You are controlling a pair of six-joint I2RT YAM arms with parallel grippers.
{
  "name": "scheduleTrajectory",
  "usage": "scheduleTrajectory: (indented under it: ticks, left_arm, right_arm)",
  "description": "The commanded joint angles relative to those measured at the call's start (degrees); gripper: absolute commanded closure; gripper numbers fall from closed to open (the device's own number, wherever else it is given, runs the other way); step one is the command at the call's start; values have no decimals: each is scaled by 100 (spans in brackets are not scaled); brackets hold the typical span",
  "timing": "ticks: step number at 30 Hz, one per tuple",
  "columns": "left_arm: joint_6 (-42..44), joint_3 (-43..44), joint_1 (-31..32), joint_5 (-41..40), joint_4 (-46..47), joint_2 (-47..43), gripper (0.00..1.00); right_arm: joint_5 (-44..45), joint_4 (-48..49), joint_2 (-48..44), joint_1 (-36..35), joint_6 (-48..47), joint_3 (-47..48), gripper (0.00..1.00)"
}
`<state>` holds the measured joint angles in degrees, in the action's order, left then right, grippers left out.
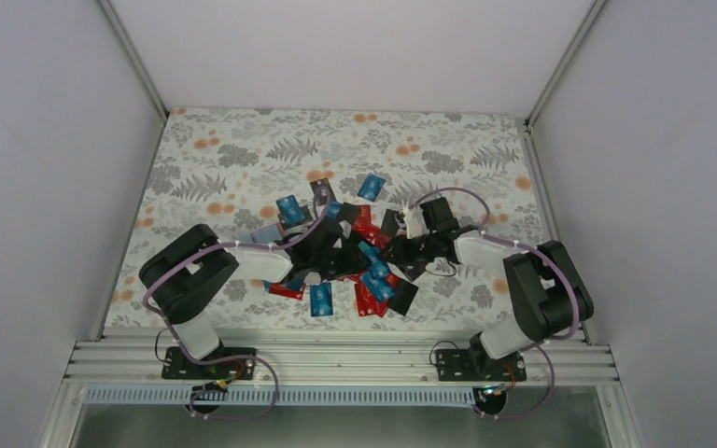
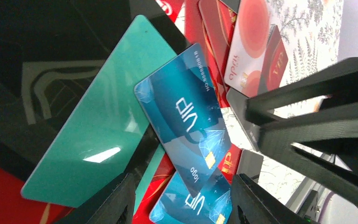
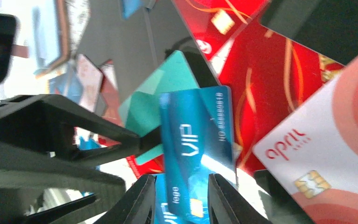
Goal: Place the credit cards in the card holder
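Right wrist: right gripper (image 3: 181, 182) straddles blue VIP card (image 3: 196, 126), edges perhaps touching

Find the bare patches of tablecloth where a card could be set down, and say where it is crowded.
Bare: the far strip of tablecloth between the back wall and the credit cards; the left margin beyond the left arm; the far right corner beyond the right arm. Crowded: the centre, where cards overlap between both arms.

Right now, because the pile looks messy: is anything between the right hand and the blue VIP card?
Nothing visible: the blue VIP card lies topmost, directly under the right hand.
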<state>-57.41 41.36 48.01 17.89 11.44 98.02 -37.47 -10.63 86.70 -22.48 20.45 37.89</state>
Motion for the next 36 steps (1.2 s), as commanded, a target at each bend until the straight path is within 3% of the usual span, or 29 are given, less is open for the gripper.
scheduleTrajectory:
  ticks: [1,20,28,36]
  left_arm:
    - [140,200,47,77,82,216,47]
    - [-59,150,60,281,482,476,47]
    - [161,269,136,-641,-1174,-350,46]
    - [4,-353,133,-562,-557,-236,46]
  right_arm:
    - [389,-2,344,-28,-129,-45,69]
    - [-458,772,1179,-65,-26,-329,71]
    - [-880,772,1102,-64,-37,-325,72]
    - [-2036,698,1285,-101,-210,-339,70]
